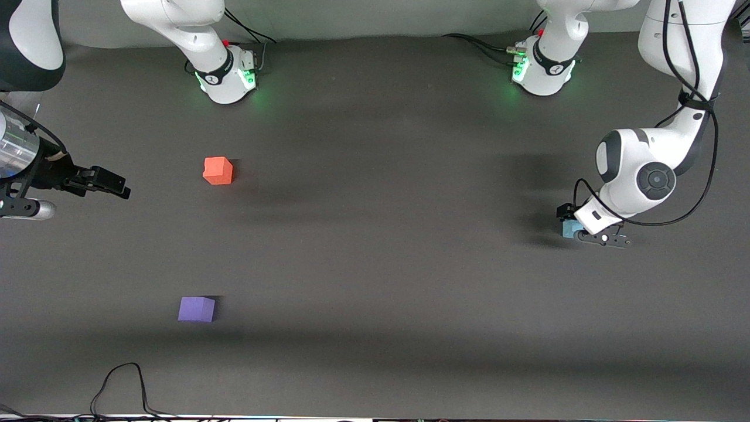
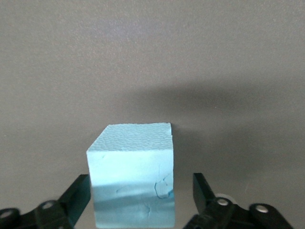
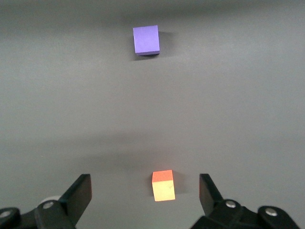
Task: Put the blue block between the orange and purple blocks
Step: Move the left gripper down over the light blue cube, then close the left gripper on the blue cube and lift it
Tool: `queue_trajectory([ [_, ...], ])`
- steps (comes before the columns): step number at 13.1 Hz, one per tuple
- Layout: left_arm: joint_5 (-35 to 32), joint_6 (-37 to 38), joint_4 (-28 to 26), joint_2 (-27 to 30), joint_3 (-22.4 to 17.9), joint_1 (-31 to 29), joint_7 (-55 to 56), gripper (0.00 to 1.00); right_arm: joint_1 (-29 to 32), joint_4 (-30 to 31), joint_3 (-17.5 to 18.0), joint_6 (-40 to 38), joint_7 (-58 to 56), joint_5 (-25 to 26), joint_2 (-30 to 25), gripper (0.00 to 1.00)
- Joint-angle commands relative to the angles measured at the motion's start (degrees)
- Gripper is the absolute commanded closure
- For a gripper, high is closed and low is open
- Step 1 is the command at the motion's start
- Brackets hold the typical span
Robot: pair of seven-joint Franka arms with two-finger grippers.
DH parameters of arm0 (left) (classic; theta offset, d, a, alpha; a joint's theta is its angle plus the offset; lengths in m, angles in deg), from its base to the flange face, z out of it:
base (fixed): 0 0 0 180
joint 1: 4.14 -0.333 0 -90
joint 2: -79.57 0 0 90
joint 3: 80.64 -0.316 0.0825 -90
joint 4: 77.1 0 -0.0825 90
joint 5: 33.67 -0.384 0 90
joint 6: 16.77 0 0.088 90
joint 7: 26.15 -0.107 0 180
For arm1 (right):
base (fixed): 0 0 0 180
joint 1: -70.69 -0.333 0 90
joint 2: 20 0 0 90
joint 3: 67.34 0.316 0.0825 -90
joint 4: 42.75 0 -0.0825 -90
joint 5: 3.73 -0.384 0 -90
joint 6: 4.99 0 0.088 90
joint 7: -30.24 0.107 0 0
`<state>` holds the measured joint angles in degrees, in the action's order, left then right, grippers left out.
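The blue block (image 1: 567,228) sits on the table at the left arm's end. My left gripper (image 1: 577,230) is down around it. In the left wrist view the blue block (image 2: 131,174) stands between the open fingers of the left gripper (image 2: 142,185); one finger is close against it and the other (image 2: 202,188) stands apart. The orange block (image 1: 218,170) and the purple block (image 1: 196,309) lie toward the right arm's end, the purple one nearer the front camera. My right gripper (image 1: 120,186) is open and empty, and waits. Its wrist view shows the right gripper (image 3: 143,186), the orange block (image 3: 163,185) and the purple block (image 3: 146,39).
The dark table top (image 1: 381,264) stretches bare between the blue block and the other two blocks. A black cable (image 1: 123,381) lies at the table's front edge. The arm bases (image 1: 228,76) stand at the back.
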<state>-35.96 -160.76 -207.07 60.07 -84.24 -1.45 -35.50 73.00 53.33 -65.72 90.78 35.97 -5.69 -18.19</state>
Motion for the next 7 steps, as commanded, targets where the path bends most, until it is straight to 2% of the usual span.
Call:
queue_trajectory([
  [1, -0.2, 0.4, 0.3, -0.1, -0.2, 0.3, 0.4, 0.61, -0.3, 0.2, -0.4, 0.5, -0.5, -0.3, -0.4, 0.0],
  [4, -0.2, 1.1, 1.4, 0.5, -0.2, 0.4, 1.4, 0.63, -0.3, 0.2, -0.4, 0.5, -0.5, -0.3, -0.5, 0.0],
  [7, -0.1, 18.2, 10.1, 3.7, -0.2, 0.4, 1.4, 0.63, -0.3, 0.3, -0.4, 0.5, -0.5, -0.3, -0.4, 0.0],
])
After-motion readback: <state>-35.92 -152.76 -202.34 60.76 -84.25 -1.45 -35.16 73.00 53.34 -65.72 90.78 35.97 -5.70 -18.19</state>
